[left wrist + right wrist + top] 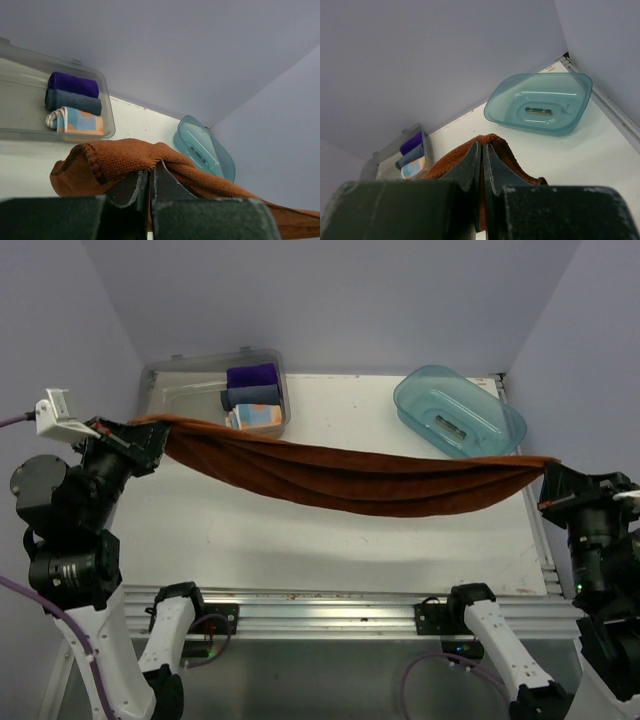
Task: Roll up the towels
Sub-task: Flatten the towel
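Rust-brown towel slung above the tabletop.
Left fingers and right fingers clamp its hidden corners; only overhead shows the sag.

I work at a white counter, matte and evenly lit, with only soft shadows on it. At 12 o'clock a plain lavender back wall meets its far edge. A matching left wall closes me in at 9 o'clock and a right wall at 3 o'clock. At 6 o'clock an aluminium rail runs along the counter's near edge.
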You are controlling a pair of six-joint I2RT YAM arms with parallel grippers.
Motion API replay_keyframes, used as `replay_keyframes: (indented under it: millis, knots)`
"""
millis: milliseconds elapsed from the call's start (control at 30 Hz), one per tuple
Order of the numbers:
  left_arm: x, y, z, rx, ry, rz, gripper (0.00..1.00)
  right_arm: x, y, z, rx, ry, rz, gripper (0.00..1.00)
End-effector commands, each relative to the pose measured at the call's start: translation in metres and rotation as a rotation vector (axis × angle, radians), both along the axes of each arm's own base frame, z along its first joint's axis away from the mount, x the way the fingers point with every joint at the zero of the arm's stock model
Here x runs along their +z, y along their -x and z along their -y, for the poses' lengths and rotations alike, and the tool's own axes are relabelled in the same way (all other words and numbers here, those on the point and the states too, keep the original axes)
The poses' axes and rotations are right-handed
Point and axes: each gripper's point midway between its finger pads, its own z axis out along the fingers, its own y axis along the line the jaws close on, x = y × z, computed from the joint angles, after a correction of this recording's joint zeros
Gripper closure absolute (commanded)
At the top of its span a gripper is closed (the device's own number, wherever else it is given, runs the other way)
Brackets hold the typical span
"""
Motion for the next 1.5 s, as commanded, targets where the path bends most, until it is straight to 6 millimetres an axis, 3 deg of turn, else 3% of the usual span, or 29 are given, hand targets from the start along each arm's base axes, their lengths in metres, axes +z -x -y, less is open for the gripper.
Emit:
replay_keyframes:
  millis: [0, 233, 367, 467, 533, 667, 733, 833, 1000, 1067, 1200, 1467]
  knots:
    - [0.018, 0.028, -0.005, 0.062, -0.053, 0.079, 1.0, 0.007, 0.027, 0.008, -0.023, 0.026, 0.029, 1.0]
    - [0.016, 0.062, -0.005, 0.11, -0.044, 0.15, 1.0, -0.004, 0.049, 0.003, 0.019, 0.024, 0.027, 1.0]
    - [0.015, 0.077, -0.022, 0.226, -0.035, 0.165, 1.0, -0.023, 0.047, 0.003, 0.019, 0.018, -0.033, 1.0]
    - [0.003, 0.066, -0.03, 0.261, -0.028, 0.134, 1.0, -0.035, 0.037, 0.002, 0.018, 0.018, -0.078, 1.0]
    - [-0.014, 0.048, -0.028, 0.23, -0.019, 0.083, 1.0, -0.038, 0.029, 0.0, 0.022, 0.015, -0.087, 1.0]
    - [-0.053, -0.007, 0.005, -0.046, -0.014, -0.099, 1.0, -0.036, 0.014, -0.004, 0.03, 0.011, -0.105, 1.0]
    - [-0.067, -0.017, 0.014, -0.122, -0.023, -0.14, 1.0, -0.03, 0.015, -0.002, 0.024, 0.017, -0.094, 1.0]
    - [-0.057, -0.017, 0.023, -0.189, -0.042, -0.062, 1.0, -0.026, 0.015, 0.0, 0.017, 0.033, -0.093, 1.0]
    - [-0.014, -0.007, 0.027, -0.209, -0.103, 0.051, 1.0, -0.014, 0.017, 0.001, 0.02, 0.055, -0.077, 1.0]
    - [-0.006, -0.005, 0.026, -0.195, -0.105, 0.061, 1.0, -0.011, 0.017, 0.002, 0.015, 0.06, -0.071, 1.0]
    - [0.019, 0.012, 0.03, -0.196, -0.105, 0.121, 1.0, -0.001, 0.027, 0.005, 0.005, 0.061, -0.039, 1.0]
    - [0.034, 0.057, 0.026, -0.116, -0.144, 0.125, 1.0, 0.014, 0.061, 0.009, 0.009, 0.044, 0.038, 1.0]
